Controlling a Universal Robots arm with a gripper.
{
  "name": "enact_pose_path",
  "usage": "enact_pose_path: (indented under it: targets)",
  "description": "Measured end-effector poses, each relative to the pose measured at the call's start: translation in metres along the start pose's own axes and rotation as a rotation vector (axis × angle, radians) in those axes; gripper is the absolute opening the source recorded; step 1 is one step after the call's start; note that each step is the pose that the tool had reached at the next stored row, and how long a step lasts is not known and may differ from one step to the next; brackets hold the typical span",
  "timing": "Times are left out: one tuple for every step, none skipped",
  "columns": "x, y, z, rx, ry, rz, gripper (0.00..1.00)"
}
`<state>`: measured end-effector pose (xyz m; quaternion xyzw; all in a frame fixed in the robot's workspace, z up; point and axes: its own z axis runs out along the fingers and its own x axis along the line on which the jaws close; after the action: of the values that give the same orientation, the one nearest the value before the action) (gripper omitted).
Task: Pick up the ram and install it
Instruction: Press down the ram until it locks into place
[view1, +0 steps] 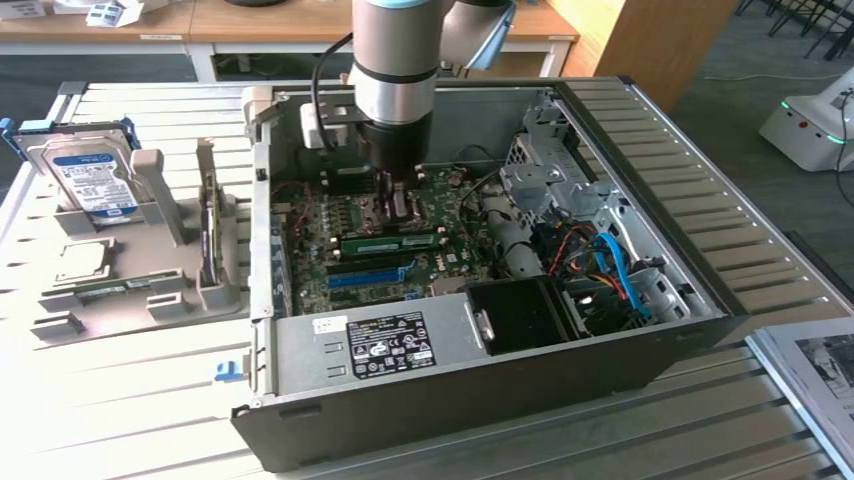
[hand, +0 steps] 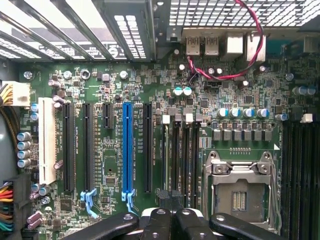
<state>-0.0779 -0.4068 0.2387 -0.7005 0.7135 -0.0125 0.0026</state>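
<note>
The long, thin green circuit-board stick with small black chips (view1: 388, 241), the ram, lies inside the open computer case, on the green board at the bottom. It lies flat along its long side, pointing across from the exterior view's left to its right. It seems to sit in a slot, but it is hard to be sure. The stick lies just beside a blue slot.

Open-topped case (view1: 694, 300); drive cage (view1: 547, 170) and cables (view1: 614, 270) crowd the exterior view's right.
</note>
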Motion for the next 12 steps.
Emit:
enact_pose_path:
  targets:
    - [0.0000, 0.0007, 0.0000, -0.0001, 0.0001, 0.000, 0.10]
    - [0.0000, 0.0013, -0.0001, -0.0001, 0.0001, 0.000, 0.10]
    - [0.0000, 0.0020, -0.0001, 0.0000, 0.0001, 0.000, 0.10]
    - [0.0000, 0.0026, -0.0001, 0.0000, 0.0000, 0.000, 0.10]
    - [0.0000, 0.0032, -0.0001, 0.0000, 0.0001, 0.000, 0.10]
    - [0.0000, 0.0038, -0.0001, 0.0000, 0.0000, 0.000, 0.10]
    - [0.0000, 0.0043, -0.0001, 0.0000, 0.0000, 0.000, 0.10]
    - [0.0000, 0.0046, -0.0001, -0.0001, 0.0000, 0.000, 0.10]
    - [0.0000, 0.0047, -0.0001, 0.0000, 0.0000, 0.000, 0.10]
    - [0.0000, 0.0047, -0.0001, 0.0000, 0.0001, 0.000, 0.10]
    - [0.0000, 0.0048, -0.0001, 0.0000, 0.0001, 0.000, 0.10]
    - [0.0001, 0.0048, -0.0001, 0.0000, 0.0000, 0.000, 0.10]
